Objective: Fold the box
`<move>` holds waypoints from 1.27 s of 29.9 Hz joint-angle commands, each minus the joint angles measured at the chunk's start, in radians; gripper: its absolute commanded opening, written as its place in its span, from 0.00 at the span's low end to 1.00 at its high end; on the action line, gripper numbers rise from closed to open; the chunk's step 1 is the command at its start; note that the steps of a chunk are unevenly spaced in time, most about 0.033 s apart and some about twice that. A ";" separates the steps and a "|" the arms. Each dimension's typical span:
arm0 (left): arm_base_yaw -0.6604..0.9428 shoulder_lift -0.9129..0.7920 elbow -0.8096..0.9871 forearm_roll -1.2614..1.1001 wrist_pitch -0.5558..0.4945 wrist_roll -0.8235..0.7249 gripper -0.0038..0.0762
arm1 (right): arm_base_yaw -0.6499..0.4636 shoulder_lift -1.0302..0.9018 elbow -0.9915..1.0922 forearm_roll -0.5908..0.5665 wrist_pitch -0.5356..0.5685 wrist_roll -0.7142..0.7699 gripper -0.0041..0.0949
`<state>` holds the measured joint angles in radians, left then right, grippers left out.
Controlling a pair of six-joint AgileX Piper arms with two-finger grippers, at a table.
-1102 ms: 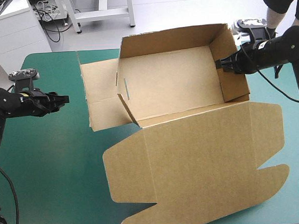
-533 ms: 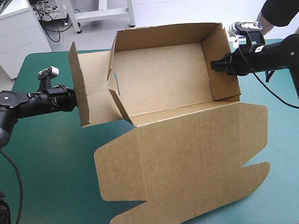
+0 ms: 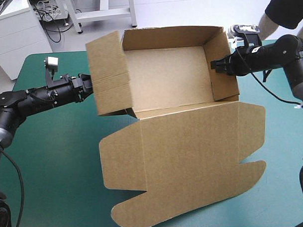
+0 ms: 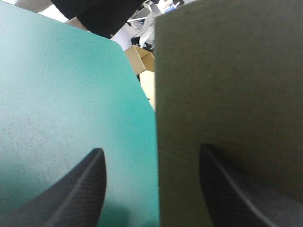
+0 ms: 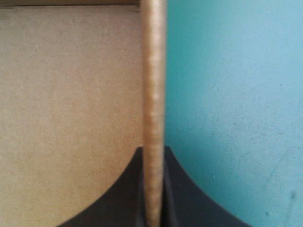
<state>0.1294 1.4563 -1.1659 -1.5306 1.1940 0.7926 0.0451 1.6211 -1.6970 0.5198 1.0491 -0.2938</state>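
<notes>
The brown box [image 3: 165, 78] stands as an open tray mid-table, with its back and right walls up. Its lid [image 3: 183, 157] lies flat toward the near edge. The left side flap [image 3: 108, 77] stands raised and leans slightly outward. My left gripper [image 3: 88, 85] is against the flap's outer face. In the left wrist view the left gripper [image 4: 150, 150] is open, and the flap's edge [image 4: 158, 94] runs between the fingers. My right gripper [image 3: 213, 66] is shut on the right wall [image 3: 223, 71]. In the right wrist view the wall's edge [image 5: 154, 71] rises from between the right gripper [image 5: 154, 153].
The flat lid covers most of the near half of the table. Teal-green cover [image 3: 48, 162] shows to the left of the lid, under my left arm. A narrower strip of teal-green cover [image 3: 284, 138] shows on the right.
My left gripper moved right, and the left side flap went from lying flat to standing upright. The box shifted and turned a little. The right gripper stayed clamped on the right wall.
</notes>
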 commanded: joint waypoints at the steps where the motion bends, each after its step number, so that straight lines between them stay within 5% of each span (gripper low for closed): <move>1: -0.039 -0.031 -0.030 -0.154 0.062 0.000 0.64 | -0.007 -0.037 -0.024 0.049 -0.051 0.007 0.02; 14: -0.145 -0.031 -0.185 -0.086 0.067 -0.045 0.64 | -0.007 -0.036 -0.024 0.003 -0.035 0.032 0.02; 31: -0.257 -0.025 -0.361 0.408 -0.164 -0.342 0.64 | -0.003 -0.036 -0.024 -0.045 -0.043 0.128 0.04; 38: -0.347 0.035 -0.451 0.518 -0.170 -0.433 0.64 | -0.003 -0.036 -0.024 -0.046 -0.049 0.157 0.04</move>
<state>-0.1766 1.5015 -1.5608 -1.0101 1.0498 0.3984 0.0451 1.6307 -1.6970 0.4158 1.0495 -0.1637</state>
